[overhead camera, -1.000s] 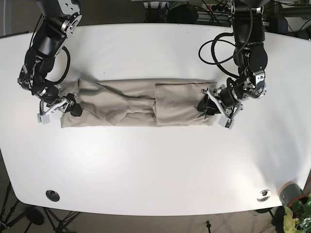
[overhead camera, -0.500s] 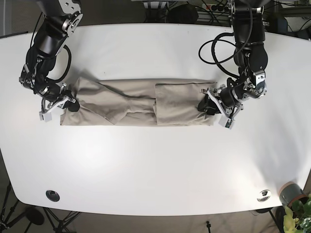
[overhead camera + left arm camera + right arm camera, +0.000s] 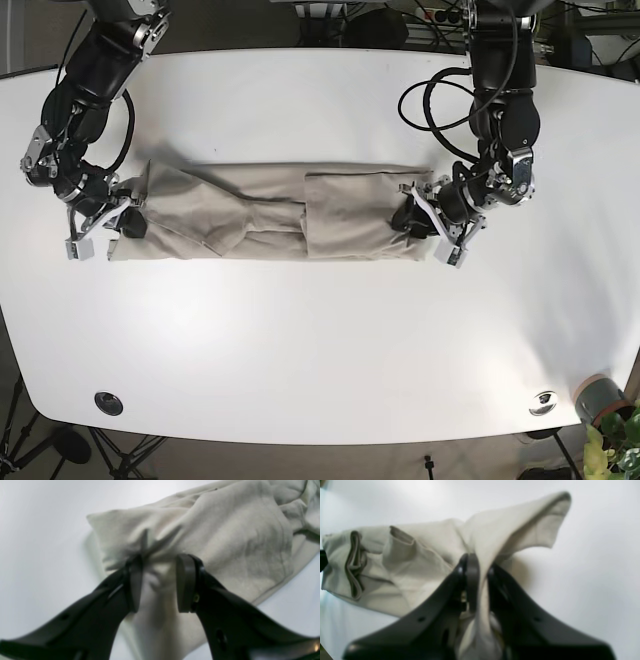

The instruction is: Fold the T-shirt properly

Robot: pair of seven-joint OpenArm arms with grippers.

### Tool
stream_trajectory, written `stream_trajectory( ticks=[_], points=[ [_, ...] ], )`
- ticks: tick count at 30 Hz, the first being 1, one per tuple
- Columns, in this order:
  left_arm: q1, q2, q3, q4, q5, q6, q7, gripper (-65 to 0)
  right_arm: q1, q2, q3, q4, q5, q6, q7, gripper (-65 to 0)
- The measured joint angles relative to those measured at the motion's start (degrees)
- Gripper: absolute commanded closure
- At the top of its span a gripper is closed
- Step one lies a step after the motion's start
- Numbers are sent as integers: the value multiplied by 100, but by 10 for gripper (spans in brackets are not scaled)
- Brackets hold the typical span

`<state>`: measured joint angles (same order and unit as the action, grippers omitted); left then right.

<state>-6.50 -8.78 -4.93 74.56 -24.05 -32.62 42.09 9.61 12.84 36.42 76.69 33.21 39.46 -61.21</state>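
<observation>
White, smooth table (image 3: 320, 340) carries the T-shirt (image 3: 270, 210) — a beige, soft knit folded into a long flat band across the middle, with creased layers and hemmed edges showing at both ends. Right gripper (image 3: 480, 567), matte black plastic, is clamped on a raised corner of cloth at its end of the band; left gripper (image 3: 160, 580) has its jaws partly apart with bunched, puckered fabric between the pads — no print or label is legible on the cloth.
</observation>
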Motion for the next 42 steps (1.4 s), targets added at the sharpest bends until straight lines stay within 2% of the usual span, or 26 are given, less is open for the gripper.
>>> stream_trajectory(
  ticks=[5,7,10,15,17,21,28,33,37,42],
  points=[
    [-4,-11,221,4,0,13,-39,-210,-111,-262,-4,833,31,13,-363,0],
    [-9,48,313,7,0,157,-61,-211,-155,-387,0,1196,15,15,-540,0],
    [-15,262,323,11,2,435,-105,-212,-179,-581,0,1661,9,17,-776,0],
    [-177,643,361,-162,-15,446,-70,-214,-181,-944,-37,2168,2,17,-1021,0],
    [-326,765,361,-365,-15,450,-15,-214,-212,-1043,-341,2339,-9,15,-1108,0],
    [-472,964,361,-614,-15,452,-33,-212,-264,-1134,-874,2577,101,31,-1073,0],
    [-496,1034,553,-664,-13,474,-61,-211,-339,-1464,-1058,2653,2,42,-1099,0],
    [-507,1051,920,-664,-17,476,-59,-211,-330,-1676,-1547,2653,4,42,-1093,0],
    [-479,1099,957,-664,-44,472,-57,-210,-332,-1897,-1766,2656,0,42,-1082,0],
    [-476,1097,942,-664,-59,448,-57,-210,-321,-1967,-2074,2632,-20,39,-920,0]
  ],
)
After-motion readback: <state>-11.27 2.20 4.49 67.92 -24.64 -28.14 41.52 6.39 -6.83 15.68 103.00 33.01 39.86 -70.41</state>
